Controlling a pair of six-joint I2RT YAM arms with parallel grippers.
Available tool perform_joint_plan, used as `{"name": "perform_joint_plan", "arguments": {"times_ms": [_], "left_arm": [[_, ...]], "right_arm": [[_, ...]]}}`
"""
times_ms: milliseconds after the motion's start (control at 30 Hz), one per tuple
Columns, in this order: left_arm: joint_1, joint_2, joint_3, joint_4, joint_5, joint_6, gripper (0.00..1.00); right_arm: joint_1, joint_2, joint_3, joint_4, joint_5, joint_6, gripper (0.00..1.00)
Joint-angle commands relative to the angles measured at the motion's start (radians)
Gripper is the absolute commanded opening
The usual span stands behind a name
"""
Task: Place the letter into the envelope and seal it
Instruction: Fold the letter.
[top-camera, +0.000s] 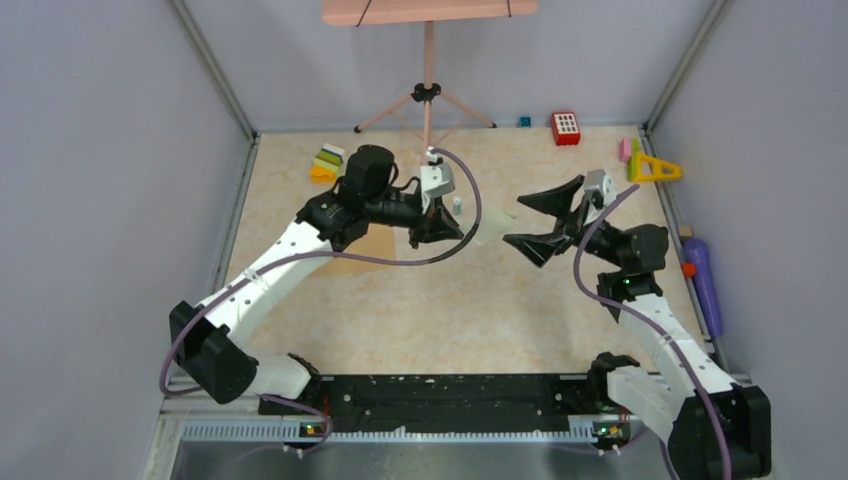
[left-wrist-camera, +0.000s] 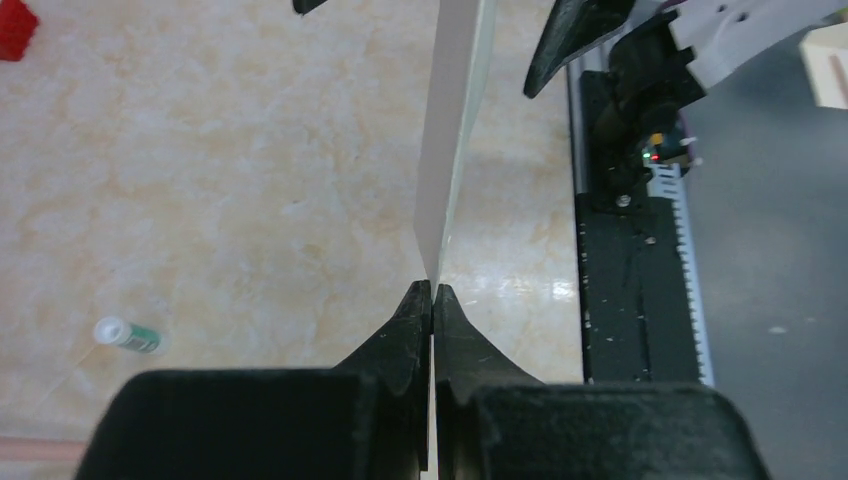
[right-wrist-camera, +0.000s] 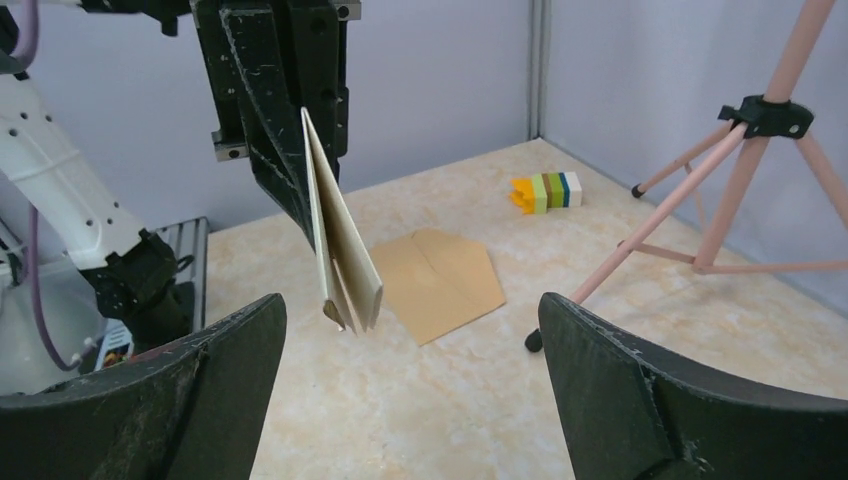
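Note:
The letter (right-wrist-camera: 340, 250), a folded pale cream sheet, hangs in the air above the table with my left gripper (left-wrist-camera: 432, 290) shut on one edge. In the left wrist view the letter (left-wrist-camera: 455, 130) shows edge-on, running straight out from the pinched fingertips. The brown envelope (right-wrist-camera: 440, 280) lies flat on the table to the left of it, partly under my left arm in the top view (top-camera: 370, 245). My right gripper (right-wrist-camera: 410, 310) stands wide open just short of the letter's free end, holding nothing. In the top view it (top-camera: 515, 220) faces the left gripper (top-camera: 440, 228).
A pink tripod (top-camera: 427, 95) stands at the back middle. Stacked coloured blocks (top-camera: 328, 162) sit back left, with a red block (top-camera: 566, 128) and a yellow triangle (top-camera: 655, 168) back right. A purple object (top-camera: 705, 285) lies along the right wall. A small white tube (left-wrist-camera: 127, 334) lies near the left gripper.

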Motion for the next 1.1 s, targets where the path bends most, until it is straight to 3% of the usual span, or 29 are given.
{"name": "perform_joint_plan", "arguments": {"times_ms": [0,200,400,567,767,1067], "left_arm": [[0.027,0.004,-0.076,0.308,0.235,-0.315,0.0],[0.05,0.037,-0.216,0.744,0.266,-0.691,0.0],[0.058,0.082,-0.335,1.115,0.253,-0.954,0.0],[0.059,0.092,-0.38,1.228,0.244,-1.027,0.0],[0.058,0.101,-0.404,1.306,0.239,-1.074,0.0],[0.058,0.116,-0.428,1.347,0.229,-1.084,0.0]], "right_arm": [[-0.006,0.037,-0.059,0.402,0.038,0.29,0.95],[0.002,0.05,-0.072,0.53,0.034,0.39,0.95],[0.055,0.085,-0.07,0.486,0.055,0.341,0.94],[0.101,0.116,-0.063,0.427,0.09,0.281,0.89],[0.122,0.135,-0.055,0.398,0.118,0.265,0.62],[0.144,0.142,-0.051,0.395,0.127,0.266,0.48]]}}
